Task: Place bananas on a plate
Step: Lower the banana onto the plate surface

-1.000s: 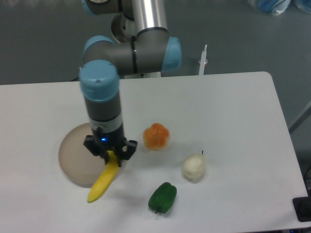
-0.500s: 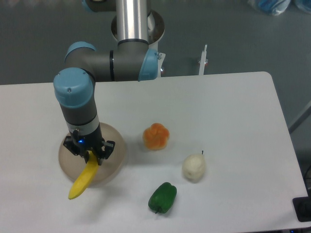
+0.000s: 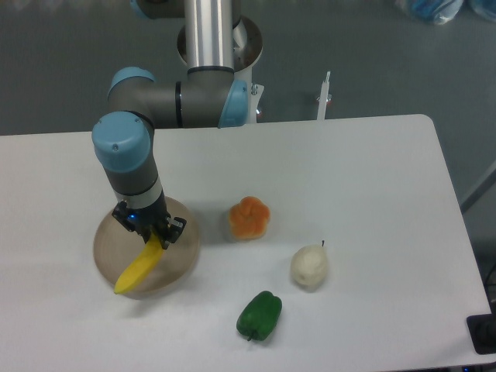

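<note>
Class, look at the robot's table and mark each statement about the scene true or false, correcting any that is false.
1. The gripper holds the banana by one end. True.
2. The banana lies beside the green pepper. False: it is over the plate, far from the pepper.
3. The orange fruit sits on the plate. False: it sits on the table, right of the plate.
4. The white pear-shaped fruit is between the orange fruit and the green pepper. True.

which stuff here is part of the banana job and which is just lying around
Part of the job:
banana, held by the end effector
plate

Just lying about:
orange fruit
white pear
green pepper
</note>
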{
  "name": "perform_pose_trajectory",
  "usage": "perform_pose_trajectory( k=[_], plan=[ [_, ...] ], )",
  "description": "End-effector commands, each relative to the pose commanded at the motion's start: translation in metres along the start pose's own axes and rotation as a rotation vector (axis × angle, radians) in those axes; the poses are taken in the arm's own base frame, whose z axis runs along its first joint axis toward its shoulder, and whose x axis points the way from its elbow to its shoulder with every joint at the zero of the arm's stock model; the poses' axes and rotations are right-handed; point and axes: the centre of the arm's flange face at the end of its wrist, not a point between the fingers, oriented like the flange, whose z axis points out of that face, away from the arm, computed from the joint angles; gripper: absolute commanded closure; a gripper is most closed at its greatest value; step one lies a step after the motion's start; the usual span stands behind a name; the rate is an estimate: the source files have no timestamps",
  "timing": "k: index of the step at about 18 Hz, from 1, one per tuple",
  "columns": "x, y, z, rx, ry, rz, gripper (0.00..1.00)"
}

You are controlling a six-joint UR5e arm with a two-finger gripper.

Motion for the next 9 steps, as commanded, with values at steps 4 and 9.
perform_pose_trajectory(
  k=[4, 9],
  plan=[
    [0.003, 0.008, 0.006, -0.013, 0.013, -0.001, 0.74],
    [0.005, 0.013, 0.007, -0.016, 0.02, 0.093, 0.75]
  ],
)
